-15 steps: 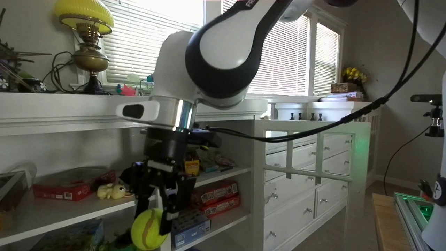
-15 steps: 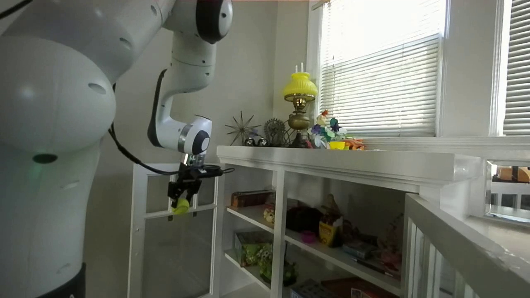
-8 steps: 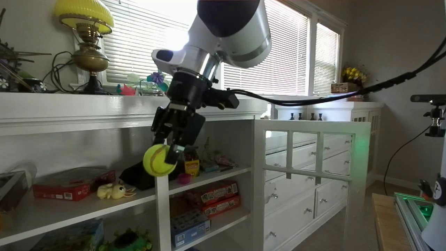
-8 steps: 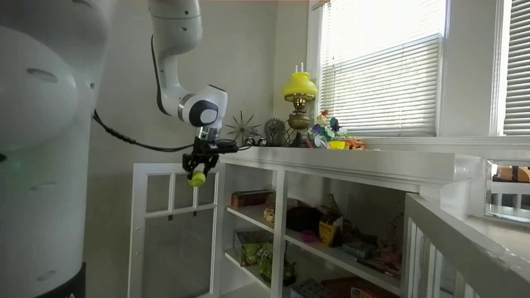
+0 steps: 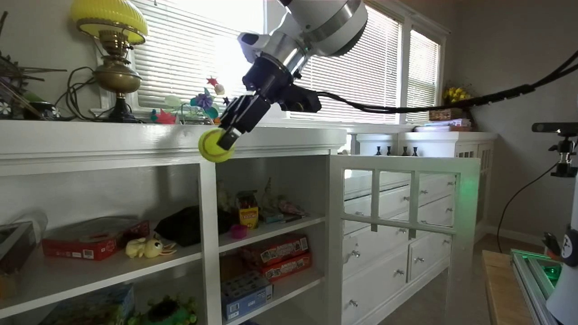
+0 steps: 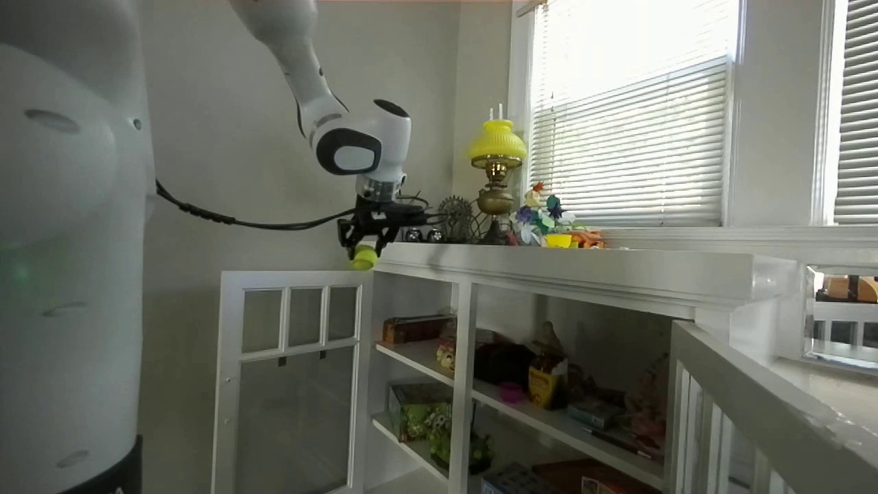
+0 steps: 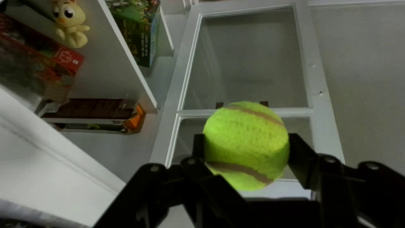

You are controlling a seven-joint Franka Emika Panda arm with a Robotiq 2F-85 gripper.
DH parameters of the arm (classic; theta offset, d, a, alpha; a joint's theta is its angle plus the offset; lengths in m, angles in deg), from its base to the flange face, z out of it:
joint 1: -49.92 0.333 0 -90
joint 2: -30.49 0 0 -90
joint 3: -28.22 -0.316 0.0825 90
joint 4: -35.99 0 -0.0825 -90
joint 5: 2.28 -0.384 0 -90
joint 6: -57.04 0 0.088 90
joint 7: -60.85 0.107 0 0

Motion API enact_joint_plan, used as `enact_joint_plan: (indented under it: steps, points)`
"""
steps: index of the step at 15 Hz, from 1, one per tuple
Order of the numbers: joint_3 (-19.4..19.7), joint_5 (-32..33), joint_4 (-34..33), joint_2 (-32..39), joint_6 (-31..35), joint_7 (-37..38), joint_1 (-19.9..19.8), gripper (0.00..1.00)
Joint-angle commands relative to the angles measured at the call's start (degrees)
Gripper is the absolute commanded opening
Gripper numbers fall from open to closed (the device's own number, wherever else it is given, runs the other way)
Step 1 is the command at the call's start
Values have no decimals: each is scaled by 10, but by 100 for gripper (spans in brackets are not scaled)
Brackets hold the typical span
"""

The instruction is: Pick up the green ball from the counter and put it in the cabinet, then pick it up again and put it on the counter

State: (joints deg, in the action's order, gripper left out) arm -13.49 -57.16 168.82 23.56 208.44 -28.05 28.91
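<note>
The green ball (image 5: pixel 211 147) is a yellow-green tennis ball. My gripper (image 7: pixel 246 147) is shut on it, with one finger on each side, as the wrist view shows. In both exterior views the ball (image 6: pixel 364 259) hangs below the gripper, at about the height of the counter's front edge. The white counter (image 5: pixel 113 142) runs above the cabinet; its front edge also shows in an exterior view (image 6: pixel 583 264). The ball appears in front of that edge, not resting on it. The open white cabinet (image 5: pixel 209 243) stands below, its divider and shelves in sight.
A brass lamp (image 5: pixel 118 76) with a yellow shade and paper flowers (image 6: pixel 542 216) stand on the counter. Glass-paned cabinet doors (image 5: pixel 406 198) stand open on both sides, one also in the wrist view (image 7: pixel 316 95). Boxes and toys fill the shelves. A cable trails from the wrist.
My gripper has risen with the ball, from in front of the cabinet's shelves to the level of the counter's edge. It stays shut on the ball.
</note>
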Motion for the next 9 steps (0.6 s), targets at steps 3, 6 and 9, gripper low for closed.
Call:
enact_joint_plan:
  steps: [3, 6, 9]
  points:
    - [233, -65, 92, -131, 6, -29, 197, 40]
    - [300, -60, 126, -168, 35, -23, 250, 40]
    - [293, -115, 145, -193, 95, -37, 227, 40]
